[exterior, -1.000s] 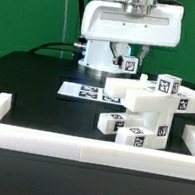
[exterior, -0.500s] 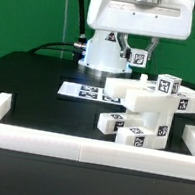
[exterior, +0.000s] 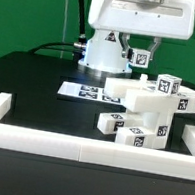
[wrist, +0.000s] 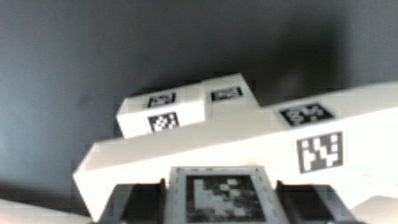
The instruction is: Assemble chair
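The partly built white chair (exterior: 150, 105) stands at the exterior view's right as stacked blocky pieces with black-and-white tags. My gripper (exterior: 139, 57) hangs above and behind it, shut on a small tagged white chair part (exterior: 140, 61) that is lifted clear of the table. In the wrist view that part (wrist: 222, 194) fills the space between my two dark fingers (wrist: 143, 203). Below it lie the chair's slab (wrist: 196, 150) and a tagged block (wrist: 178, 106). How the part's lower end looks shows in the exterior view.
The marker board (exterior: 81, 89) lies flat on the black table behind the chair. A long low white border rail (exterior: 78, 148) runs along the front, with side rails at both ends. The robot's white base (exterior: 102, 51) stands at the back.
Since a second ago my gripper has risen and shifted toward the exterior view's right, carrying the small part. Over the last half second the gripper has moved only a little.
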